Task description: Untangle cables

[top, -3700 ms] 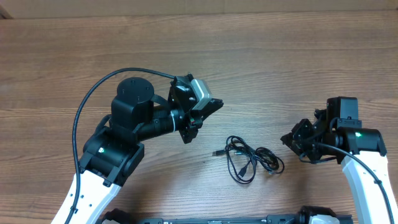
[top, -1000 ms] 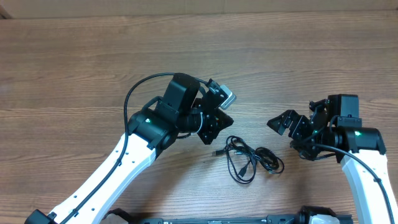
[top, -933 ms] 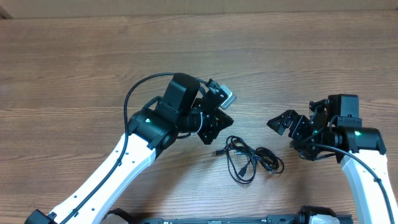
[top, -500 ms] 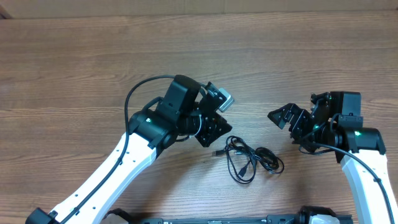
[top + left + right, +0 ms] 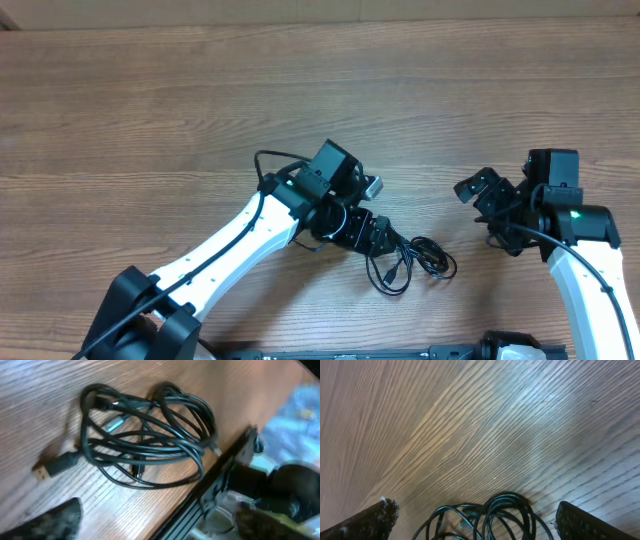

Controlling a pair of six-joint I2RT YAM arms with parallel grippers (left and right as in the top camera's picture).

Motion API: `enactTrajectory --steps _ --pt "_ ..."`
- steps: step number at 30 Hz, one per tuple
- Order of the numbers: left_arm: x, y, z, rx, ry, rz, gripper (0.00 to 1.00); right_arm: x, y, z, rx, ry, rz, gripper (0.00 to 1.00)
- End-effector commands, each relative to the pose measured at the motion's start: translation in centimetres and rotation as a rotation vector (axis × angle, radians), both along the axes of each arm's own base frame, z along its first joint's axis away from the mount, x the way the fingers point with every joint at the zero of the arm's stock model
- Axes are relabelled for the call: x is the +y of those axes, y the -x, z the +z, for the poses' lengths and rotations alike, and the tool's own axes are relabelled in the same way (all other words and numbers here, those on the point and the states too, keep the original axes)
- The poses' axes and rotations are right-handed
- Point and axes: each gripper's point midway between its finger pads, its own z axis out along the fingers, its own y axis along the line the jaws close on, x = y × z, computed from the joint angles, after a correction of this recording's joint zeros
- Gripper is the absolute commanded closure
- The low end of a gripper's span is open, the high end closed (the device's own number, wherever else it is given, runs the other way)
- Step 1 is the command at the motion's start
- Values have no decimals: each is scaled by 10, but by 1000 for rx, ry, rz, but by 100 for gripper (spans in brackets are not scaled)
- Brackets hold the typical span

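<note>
The cables (image 5: 420, 258) are thin black cords lying in a small tangled bundle on the wooden table, near its front edge. My left gripper (image 5: 368, 236) hovers over the bundle's left end, hiding that part from above. In the left wrist view the cables (image 5: 145, 440) fill the middle, a metal-tipped plug (image 5: 42, 471) sticks out at the left, and my left gripper (image 5: 160, 530) is open and holds nothing. My right gripper (image 5: 490, 212) stands open to the right of the bundle. In its wrist view the loops of the cables (image 5: 492, 512) lie low between the right gripper's (image 5: 477, 527) wide-apart fingers, untouched.
The table's front edge with a metal rail (image 5: 220, 485) runs just beyond the bundle in the left wrist view. Bare wood (image 5: 320, 90) stretches behind both arms to the far edge. The left arm's white link (image 5: 230, 250) crosses the table's front left.
My left arm has swung down and right over the bundle's left end, and its jaws went from shut to open. The right gripper has drifted slightly right and back, and opened.
</note>
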Motion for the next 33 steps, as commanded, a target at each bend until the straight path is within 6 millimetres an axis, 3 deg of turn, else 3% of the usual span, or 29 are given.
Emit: enactTrajectory --steps 1,5,6,9,14,18,24,25,26,28,33 --pt "1 -4 -3 160 -64 227 0 -7 0 -2 8 24 -40 0" --pt "0 -1 -11 308 -144 452 1 -7 0 -2 9 23 -40 0" --pt "-1 1 -14 327 -163 486 16 -7 0 -2 9 23 -40 0" --pt "-5 8 -26 358 -224 559 15 -7 0 -2 10 23 -40 0" --pt "-8 14 -49 502 -318 757 24 -7 2 -3 18 23 -39 0" --pt "-8 16 -59 567 -349 829 41 -7 5 -4 32 23 -39 0" --pt "-15 17 -55 573 -317 782 39 -7 5 -4 33 24 -36 0" --pt "-25 20 -47 599 -258 702 23 -6 6 -4 34 24 -35 0" --pt "-34 23 -37 644 -199 634 14 -6 6 -5 36 23 -35 0" --pt "-39 17 -25 701 -124 601 14 -6 6 -4 34 22 -35 0" --pt "-26 -6 -38 609 -159 709 11 -6 5 -4 30 19 -35 0"
